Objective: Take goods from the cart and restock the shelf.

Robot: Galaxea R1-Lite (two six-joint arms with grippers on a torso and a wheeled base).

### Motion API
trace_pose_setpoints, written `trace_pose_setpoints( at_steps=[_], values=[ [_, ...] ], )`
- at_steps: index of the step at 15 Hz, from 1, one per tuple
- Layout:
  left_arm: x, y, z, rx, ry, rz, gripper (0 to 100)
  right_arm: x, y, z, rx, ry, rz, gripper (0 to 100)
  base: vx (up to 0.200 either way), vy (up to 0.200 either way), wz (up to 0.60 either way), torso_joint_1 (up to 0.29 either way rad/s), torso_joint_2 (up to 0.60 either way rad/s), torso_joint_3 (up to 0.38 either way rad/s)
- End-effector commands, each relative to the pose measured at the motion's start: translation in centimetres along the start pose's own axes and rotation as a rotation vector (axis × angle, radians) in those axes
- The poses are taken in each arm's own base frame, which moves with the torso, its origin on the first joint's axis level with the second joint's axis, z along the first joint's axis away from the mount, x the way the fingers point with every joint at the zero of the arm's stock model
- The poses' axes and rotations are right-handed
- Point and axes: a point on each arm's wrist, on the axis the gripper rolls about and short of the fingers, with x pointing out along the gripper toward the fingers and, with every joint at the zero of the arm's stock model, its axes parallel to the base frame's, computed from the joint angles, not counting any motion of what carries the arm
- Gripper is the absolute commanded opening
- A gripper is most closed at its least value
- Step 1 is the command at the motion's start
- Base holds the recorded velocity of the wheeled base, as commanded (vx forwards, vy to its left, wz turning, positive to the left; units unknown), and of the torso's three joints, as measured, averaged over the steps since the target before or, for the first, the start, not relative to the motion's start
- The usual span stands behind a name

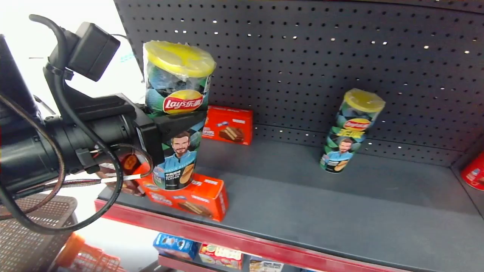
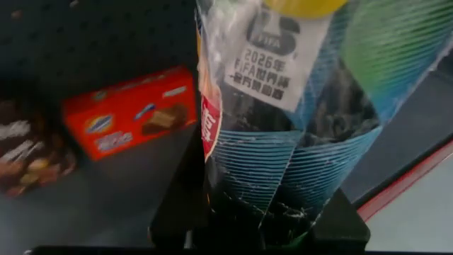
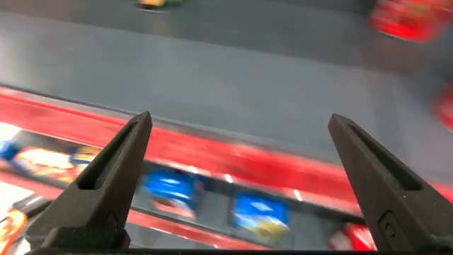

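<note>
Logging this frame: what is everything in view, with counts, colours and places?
Chip canisters: two, green-blue with yellow lids; one held above the shelf's left front, one standing toward the right.
Snack boxes: two, orange-red; one against the pegboard, one at the left front edge.
Brown packet: one, shelf's left end.
Red packs: two, far right.
Shelf: one, dark grey, red front lip.
Pegboard: one, dark, behind.
Lower packs: several, blue and mixed, below.
Mesh basket: one, brown, lower left.
Left claw: black, shut on the canister.
Right claw: black, open, over the lip.

The black left arm (image 1: 45, 147) carries a boxy camera (image 1: 92, 51) and looping cables (image 1: 50, 20); the right end effector (image 3: 239, 119) has black pointed fingers (image 3: 106, 177).
</note>
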Motion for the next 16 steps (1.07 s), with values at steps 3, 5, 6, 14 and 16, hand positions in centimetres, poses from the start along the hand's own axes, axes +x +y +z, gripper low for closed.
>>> trace_pose_setpoints(
  at_steps=[3, 5, 6, 14, 16],
  values=[
    [0.12, 0.06, -0.09, -0.002, 0.005, -0.001, 0, 0.0, 0.0, 0.0, 0.001, 0.0, 0.002, 100, 0.0, 0.0, 0.0, 0.0, 0.0, 0.0],
    [0.27, 0.13, -0.28, -0.002, 0.012, 0.0, 0, 0.0, 0.0, 0.0, 0.004, 0.0, 0.002, 100, 0.0, 0.0, 0.0, 0.0, 0.0, 0.0],
    [0.27, 0.17, -0.24, -0.003, 0.011, 0.001, 0, 0.0, 0.0, 0.0, 0.003, 0.0, 0.0, 100, 0.0, 0.0, 0.0, 0.0, 0.0, 0.0],
    [0.41, 0.24, 0.05, -0.001, 0.002, 0.003, 0, 0.0, 0.0, 0.0, -0.002, 0.0, 0.0, 100, 0.0, 0.0, -0.22, -0.001, 0.0, -0.001],
    [0.37, 0.23, 0.04, 0.001, 0.002, 0.003, 0, 0.0, 0.0, 0.0, -0.002, 0.0, 0.0, 100, 0.0, 0.0, -0.6, 0.0, 0.0, 0.002]
  ],
)
